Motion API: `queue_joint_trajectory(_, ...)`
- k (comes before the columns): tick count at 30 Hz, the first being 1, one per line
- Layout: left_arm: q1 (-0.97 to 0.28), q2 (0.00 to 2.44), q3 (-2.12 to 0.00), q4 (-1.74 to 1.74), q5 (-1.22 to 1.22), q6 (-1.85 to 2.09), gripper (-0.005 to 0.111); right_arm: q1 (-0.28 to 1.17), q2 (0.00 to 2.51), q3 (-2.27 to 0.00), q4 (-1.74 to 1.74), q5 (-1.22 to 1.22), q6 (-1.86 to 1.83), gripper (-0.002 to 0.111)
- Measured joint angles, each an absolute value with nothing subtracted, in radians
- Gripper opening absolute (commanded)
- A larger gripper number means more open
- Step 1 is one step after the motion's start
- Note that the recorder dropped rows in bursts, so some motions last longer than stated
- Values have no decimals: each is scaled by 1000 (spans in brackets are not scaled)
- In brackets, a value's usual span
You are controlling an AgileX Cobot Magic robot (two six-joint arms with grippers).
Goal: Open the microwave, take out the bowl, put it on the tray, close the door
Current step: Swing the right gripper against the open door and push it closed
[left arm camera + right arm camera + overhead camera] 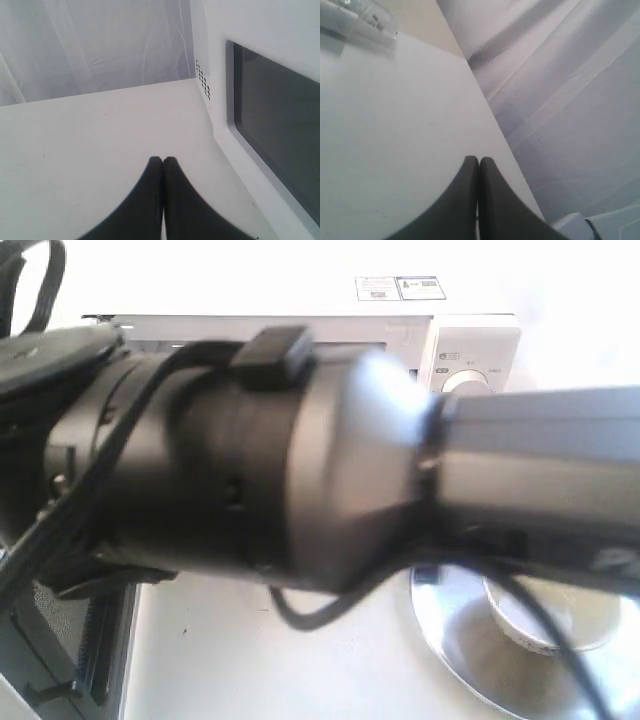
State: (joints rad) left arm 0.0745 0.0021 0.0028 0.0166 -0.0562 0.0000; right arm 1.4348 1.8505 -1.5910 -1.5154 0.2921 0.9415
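Observation:
A black and grey arm close to the exterior camera hides most of the scene. Behind it stands the white microwave with a round knob. The door hangs swung open at the lower left; its outer face and dark window fill one side of the left wrist view. The cream bowl sits on the shiny steel tray in front of the microwave. My left gripper is shut and empty, just outside the door. My right gripper is shut and empty above the table.
The white table runs back to a pale curtain. Vent holes mark the microwave's side wall beyond the door. Near my right gripper the table's edge drops off toward the curtain. A blurred pale object lies at the far corner.

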Motion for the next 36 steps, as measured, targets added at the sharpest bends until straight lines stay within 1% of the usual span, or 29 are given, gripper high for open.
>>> queue_joint_trajectory(3,75,2,3,17,-56,0,0,1435,1929,-1632,-1547,363,941,0)
queue_joint_trajectory(6,75,2,3,17,-56,0,0,1435,1976,-1656,-1585,483,948,0)
queue_joint_trajectory(14,75,2,3,17,-56,0,0,1435,2001,-1664,-1600,915,805,0)
queue_joint_trajectory(17,75,2,3,17,-56,0,0,1435,2001,-1664,-1598,1016,753,0)
queue_joint_trajectory(23,75,2,3,17,-56,0,0,1394,1999,-1664,-1551,1119,641,0)
queue_joint_trajectory(27,75,2,3,17,-56,0,0,1301,1997,-1650,-1511,1166,612,0)
queue_joint_trajectory(36,75,2,3,17,-56,0,0,1109,1983,-1601,-1507,1119,612,0)
